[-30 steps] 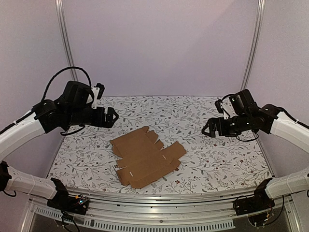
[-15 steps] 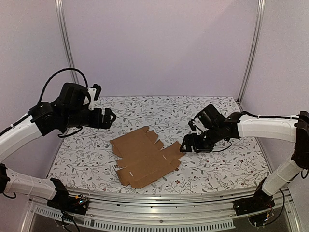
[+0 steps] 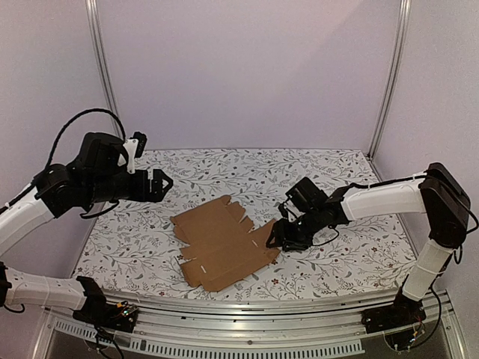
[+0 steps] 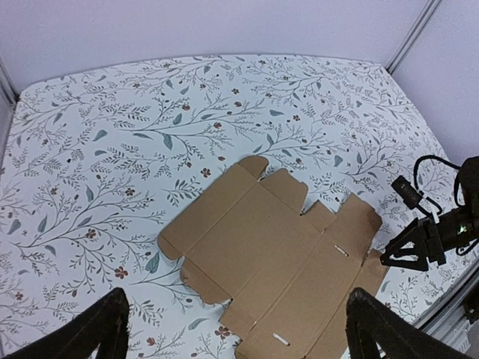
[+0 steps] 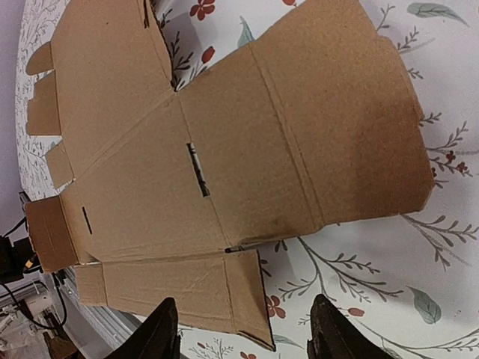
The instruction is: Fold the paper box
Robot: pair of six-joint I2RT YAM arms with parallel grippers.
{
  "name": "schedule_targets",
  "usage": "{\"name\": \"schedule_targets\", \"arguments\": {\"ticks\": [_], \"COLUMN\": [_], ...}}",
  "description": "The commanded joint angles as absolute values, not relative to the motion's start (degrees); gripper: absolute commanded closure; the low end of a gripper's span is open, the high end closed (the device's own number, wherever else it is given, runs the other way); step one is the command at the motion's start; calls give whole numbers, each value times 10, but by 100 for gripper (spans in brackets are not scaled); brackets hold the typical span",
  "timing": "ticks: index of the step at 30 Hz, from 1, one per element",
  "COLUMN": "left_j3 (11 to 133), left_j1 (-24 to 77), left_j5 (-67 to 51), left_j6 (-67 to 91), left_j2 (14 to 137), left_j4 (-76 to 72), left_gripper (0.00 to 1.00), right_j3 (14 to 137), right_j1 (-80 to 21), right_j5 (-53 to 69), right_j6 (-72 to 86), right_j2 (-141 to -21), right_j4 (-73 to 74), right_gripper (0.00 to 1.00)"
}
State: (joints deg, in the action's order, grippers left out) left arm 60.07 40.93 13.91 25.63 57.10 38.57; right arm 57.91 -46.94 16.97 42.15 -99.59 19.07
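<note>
Folding has not begun. The plain brown die-cut cardboard sheet that is the paper box [image 3: 224, 243] lies unfolded near the middle of the floral-patterned counter [image 3: 352, 258], with some flaps tilted up. The right gripper [image 3: 275, 241] sits low at the sheet's right edge, its fingers apart with a corner flap between them, not clamped on it. The left gripper [image 3: 162, 182] hovers over the counter's left side, fingers wide open and empty. Every fold is yet to be made.
</note>
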Motion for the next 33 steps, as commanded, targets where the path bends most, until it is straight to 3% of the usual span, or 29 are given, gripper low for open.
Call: {"name": "schedule_targets", "arguments": {"ticks": [1,14,20,26,33], "left_j3": [592,588,581,587,619], "left_j1": [405,405,405,405,405], "left_j5": [130,126,124,128,113], "left_j6": [265,270,274,262,241], "left_j2": [560,553,547,547,562], "left_j4": [402,405,398,397,402], "left_gripper": [0,1,0,1,0], "right_j3": [566,543,543,564,662], "right_j1": [-474,-477,-477,-477,-477], "right_j5": [188,196,196,191,162], "right_j6": [447,469,469,439,290], "right_j2": [-1011,-1013,-1009,-981,-959], "right_j4": [155,121,119,173,385], "right_gripper": [45,70,100,100,100]}}
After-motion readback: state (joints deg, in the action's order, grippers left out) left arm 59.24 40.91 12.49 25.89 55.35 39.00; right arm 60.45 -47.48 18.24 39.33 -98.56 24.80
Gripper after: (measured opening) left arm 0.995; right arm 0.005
